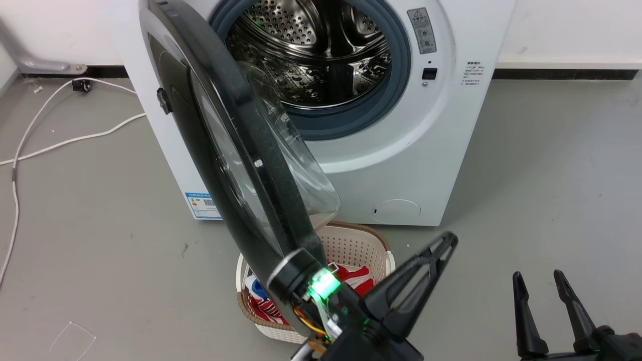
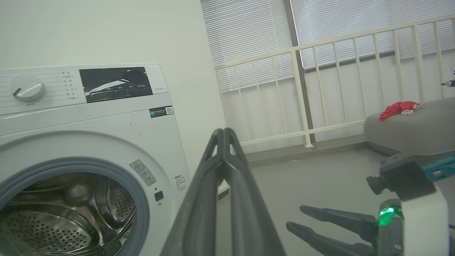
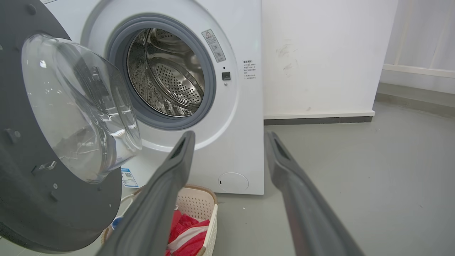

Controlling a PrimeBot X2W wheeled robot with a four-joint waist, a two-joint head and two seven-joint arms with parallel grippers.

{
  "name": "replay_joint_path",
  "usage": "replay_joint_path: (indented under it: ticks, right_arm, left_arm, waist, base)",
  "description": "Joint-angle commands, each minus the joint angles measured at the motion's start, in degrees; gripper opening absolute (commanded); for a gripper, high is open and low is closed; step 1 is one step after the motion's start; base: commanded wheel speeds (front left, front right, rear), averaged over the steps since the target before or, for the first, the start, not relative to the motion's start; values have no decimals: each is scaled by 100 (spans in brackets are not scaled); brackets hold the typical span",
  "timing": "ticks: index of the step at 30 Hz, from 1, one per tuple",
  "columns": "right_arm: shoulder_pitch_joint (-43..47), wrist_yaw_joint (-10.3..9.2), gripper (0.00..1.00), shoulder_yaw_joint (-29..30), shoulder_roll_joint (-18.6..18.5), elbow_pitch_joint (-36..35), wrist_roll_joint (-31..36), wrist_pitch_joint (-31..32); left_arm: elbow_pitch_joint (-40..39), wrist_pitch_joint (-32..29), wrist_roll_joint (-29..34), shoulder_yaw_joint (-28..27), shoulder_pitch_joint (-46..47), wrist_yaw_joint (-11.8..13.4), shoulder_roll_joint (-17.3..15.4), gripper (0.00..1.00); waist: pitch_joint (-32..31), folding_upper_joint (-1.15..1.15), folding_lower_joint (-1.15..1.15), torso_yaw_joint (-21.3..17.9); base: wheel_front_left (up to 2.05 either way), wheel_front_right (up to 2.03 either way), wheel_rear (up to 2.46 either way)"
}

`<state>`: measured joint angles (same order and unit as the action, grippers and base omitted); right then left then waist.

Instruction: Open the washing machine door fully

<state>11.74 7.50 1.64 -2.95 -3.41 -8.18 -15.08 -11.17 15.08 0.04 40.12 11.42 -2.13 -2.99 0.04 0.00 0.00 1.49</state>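
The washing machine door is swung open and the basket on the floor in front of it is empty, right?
Not quite. The washing machine door is swung open, but the basket in front holds red and white clothes, as the head view shows.

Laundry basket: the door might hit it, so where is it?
Head view, lower centre: the laundry basket stands on the floor before the washing machine, beneath the open washing machine door.
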Motion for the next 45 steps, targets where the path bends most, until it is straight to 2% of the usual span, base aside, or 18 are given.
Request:
replay_joint_path:
  ticks: [1,6,15,24,31,43,45]
  right_arm:
    - [-53,-1,100,7,14,8,13,-12]
    - [-87,-1,100,5,14,0,29,-12]
    - [-190,-1,100,-11,14,7,31,-12]
    - [-295,-1,100,-40,14,47,52,-12]
    - [-317,-1,100,-32,14,81,16,-12]
    - [-115,-1,100,-115,14,138,-102,-12]
    - [-120,-1,100,-133,14,126,-48,-12]
  left_arm:
    - [36,14,22,22,-74,-25,-7,0]
    - [336,14,17,178,-207,-55,-109,0]
    - [860,14,-93,145,-486,18,-273,0]
    - [1328,14,-284,-406,-378,197,-344,0]
    - [1665,9,-369,-784,-337,173,-431,0]
    - [1546,8,-334,-1075,-633,306,-486,0]
    - [1459,8,-344,-1164,-762,362,-516,0]
  waist:
    - [11,0,0,9]
    - [74,0,0,62]
    - [221,0,0,113]
    - [340,0,0,53]
    - [359,0,0,89]
    - [188,0,0,615]
    - [180,0,0,855]
  base:
    - [0,0,0]
    - [0,0,0]
    - [0,0,0]
    - [0,0,0]
    - [0,0,0]
    - [0,0,0]
    - [0,0,0]
